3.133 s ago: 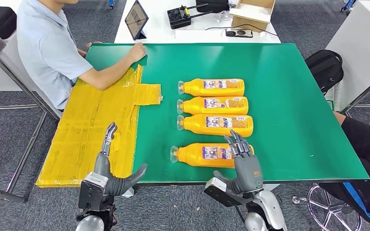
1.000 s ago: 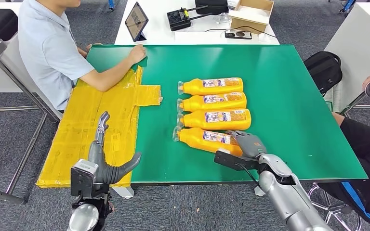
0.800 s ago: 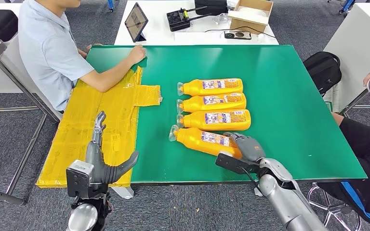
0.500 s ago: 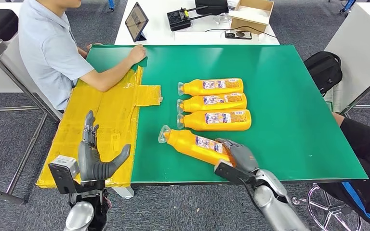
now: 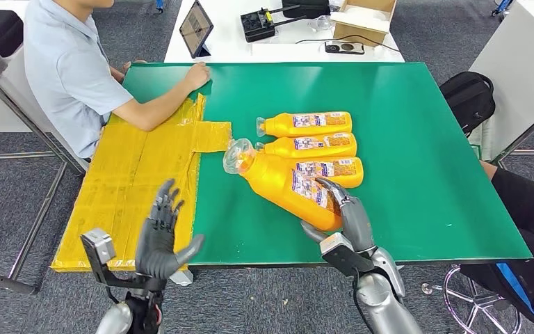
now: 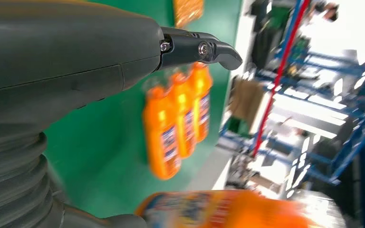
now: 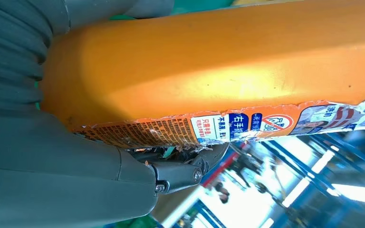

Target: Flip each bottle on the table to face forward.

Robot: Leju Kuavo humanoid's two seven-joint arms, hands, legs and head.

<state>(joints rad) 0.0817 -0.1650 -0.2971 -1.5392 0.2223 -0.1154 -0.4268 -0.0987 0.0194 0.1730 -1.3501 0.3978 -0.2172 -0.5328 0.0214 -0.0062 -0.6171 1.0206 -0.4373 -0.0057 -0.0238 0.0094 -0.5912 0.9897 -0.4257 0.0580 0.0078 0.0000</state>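
1. Near the front edge of the green table, toward its middle, the lifted bottle is up off the surface, base low by the robot, clear cap end tilted up and away toward the yellow sheet.
2. Right hand has it by the base end, fingers wrapped round the lower body with the thumb underneath; the right wrist view shows orange plastic and torn label edge pressed right against the palm. Gripping at the base probably leaves the long body free to be rolled over, which is what the flip calls for.
3. Label is partly toward the camera on the raised bottle, so I'd judge the turn is under way, not finished.
4. Behind it, three more bottles lie side by side on the table, caps pointing to the left edge, labels up. The nearest of them sits just under the raised one; whether they touch, can't tell.
5. Left hand hovers beyond the front edge near the yellow sheet's corner, holding nothing, fingers spread. It looks ready to help, though that's a guess.
6. At the far left corner, a person sits with a hand resting on the table edge, well clear of the bottles.
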